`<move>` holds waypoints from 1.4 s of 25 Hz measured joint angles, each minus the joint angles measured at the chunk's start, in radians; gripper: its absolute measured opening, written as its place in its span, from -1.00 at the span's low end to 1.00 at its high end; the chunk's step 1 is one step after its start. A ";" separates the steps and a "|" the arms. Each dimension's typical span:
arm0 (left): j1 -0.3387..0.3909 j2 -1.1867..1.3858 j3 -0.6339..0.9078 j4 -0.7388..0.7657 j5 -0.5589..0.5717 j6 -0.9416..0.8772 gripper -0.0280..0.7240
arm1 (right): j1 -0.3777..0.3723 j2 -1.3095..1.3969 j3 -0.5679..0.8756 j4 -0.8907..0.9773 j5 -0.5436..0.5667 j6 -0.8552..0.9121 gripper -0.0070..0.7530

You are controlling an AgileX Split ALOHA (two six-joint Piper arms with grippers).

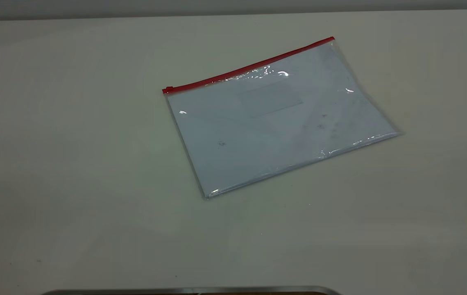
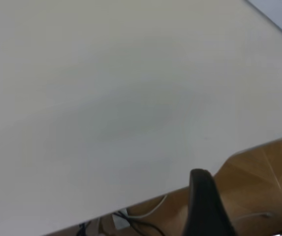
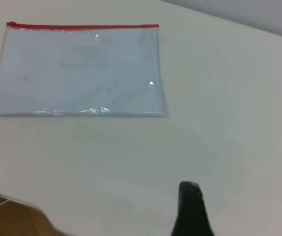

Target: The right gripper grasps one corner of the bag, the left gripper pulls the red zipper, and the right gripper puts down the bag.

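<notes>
Pale bench (image 1: 73, 164) surface lies bare around both tools, the right tool (image 3: 191, 211) well short of the flat bag (image 1: 274, 123), whose red zipper (image 1: 250, 67) lines its far edge; neither tool's opening shows.

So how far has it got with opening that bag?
Nothing looks done yet. The bag lies flat on the table, untouched, its red zipper apparently closed. Neither gripper is near it. Grasping a corner, pulling the zipper and setting the bag down all remain.
</notes>
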 joint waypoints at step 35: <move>0.021 -0.035 0.048 -0.141 -0.030 0.004 0.47 | 0.000 0.000 0.014 -0.054 -0.015 0.095 0.49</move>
